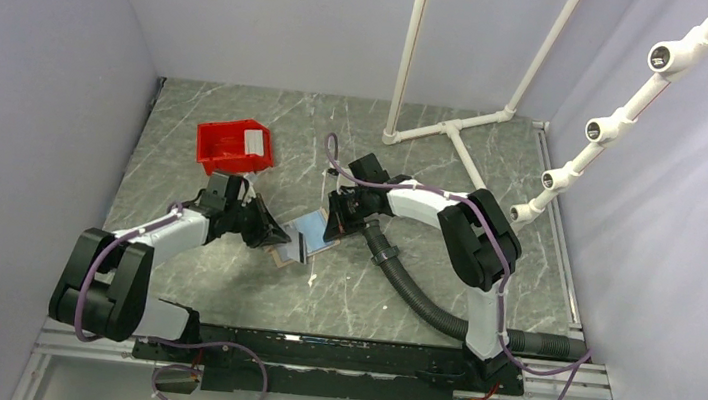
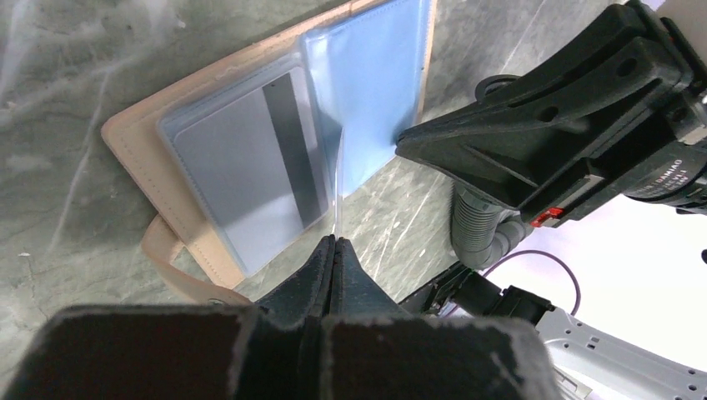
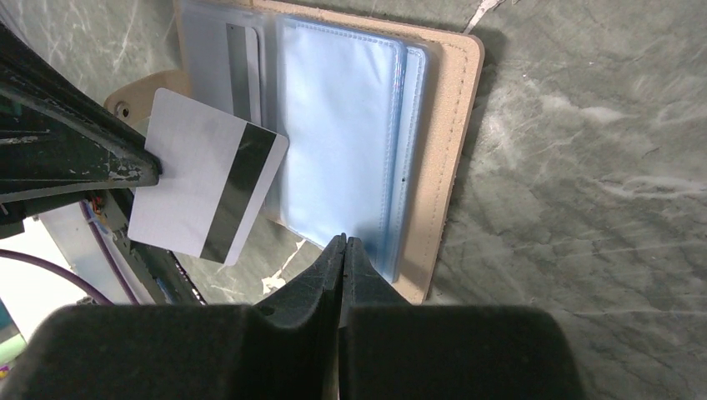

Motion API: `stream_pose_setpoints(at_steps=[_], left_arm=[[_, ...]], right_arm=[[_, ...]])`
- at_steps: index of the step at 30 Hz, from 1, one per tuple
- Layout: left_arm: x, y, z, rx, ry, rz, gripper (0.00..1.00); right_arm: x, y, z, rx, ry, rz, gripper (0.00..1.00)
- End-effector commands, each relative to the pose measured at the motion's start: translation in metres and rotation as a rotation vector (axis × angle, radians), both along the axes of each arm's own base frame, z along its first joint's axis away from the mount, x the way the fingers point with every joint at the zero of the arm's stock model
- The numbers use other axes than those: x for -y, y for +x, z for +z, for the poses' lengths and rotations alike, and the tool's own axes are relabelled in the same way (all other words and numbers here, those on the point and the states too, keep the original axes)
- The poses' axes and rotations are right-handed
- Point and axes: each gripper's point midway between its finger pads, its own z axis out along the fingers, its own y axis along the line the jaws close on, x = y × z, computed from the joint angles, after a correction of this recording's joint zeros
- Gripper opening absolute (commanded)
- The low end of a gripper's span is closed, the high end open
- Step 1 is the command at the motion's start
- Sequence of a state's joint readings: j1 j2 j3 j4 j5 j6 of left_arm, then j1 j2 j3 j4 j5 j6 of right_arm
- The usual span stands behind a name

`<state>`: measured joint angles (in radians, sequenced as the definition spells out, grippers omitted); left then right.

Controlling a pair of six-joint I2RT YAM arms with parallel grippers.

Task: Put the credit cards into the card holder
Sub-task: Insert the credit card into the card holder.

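The tan card holder (image 1: 275,253) (image 2: 137,162) (image 3: 454,125) lies open on the marble table, its clear blue sleeves facing up. One grey credit card (image 2: 242,175) (image 3: 238,58) with a dark stripe sits inside a sleeve. My left gripper (image 1: 287,243) (image 2: 335,240) is shut on a whitish credit card (image 3: 208,187) with a black stripe. It holds that card just above the holder's near edge. My right gripper (image 1: 335,226) (image 3: 344,240) is shut on the edge of a blue sleeve (image 3: 338,125) (image 2: 375,83).
A red bin (image 1: 233,146) stands behind the left arm. A white pipe frame (image 1: 449,125) rests at the back of the table. A black corrugated hose (image 1: 410,287) trails along the table under the right arm. Grey walls close in both sides.
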<state>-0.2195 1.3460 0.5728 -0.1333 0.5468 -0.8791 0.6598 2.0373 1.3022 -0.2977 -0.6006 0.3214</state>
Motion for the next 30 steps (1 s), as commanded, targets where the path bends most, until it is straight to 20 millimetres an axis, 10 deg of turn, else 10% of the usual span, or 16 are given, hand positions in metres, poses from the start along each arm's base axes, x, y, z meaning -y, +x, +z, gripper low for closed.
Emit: stream_pose_setpoints(at_steps=[1, 30], left_arm=[[-0.002, 0.003, -0.003, 0.007, 0.009, 0.030, 0.00], [-0.012, 0.018, -0.022, 0.025, 0.012, 0.141, 0.00]], right_arm=[[-0.007, 0.013, 0.010, 0.051, 0.030, 0.003, 0.01], [-0.009, 0.012, 0.013, 0.046, 0.041, 0.012, 0.00]])
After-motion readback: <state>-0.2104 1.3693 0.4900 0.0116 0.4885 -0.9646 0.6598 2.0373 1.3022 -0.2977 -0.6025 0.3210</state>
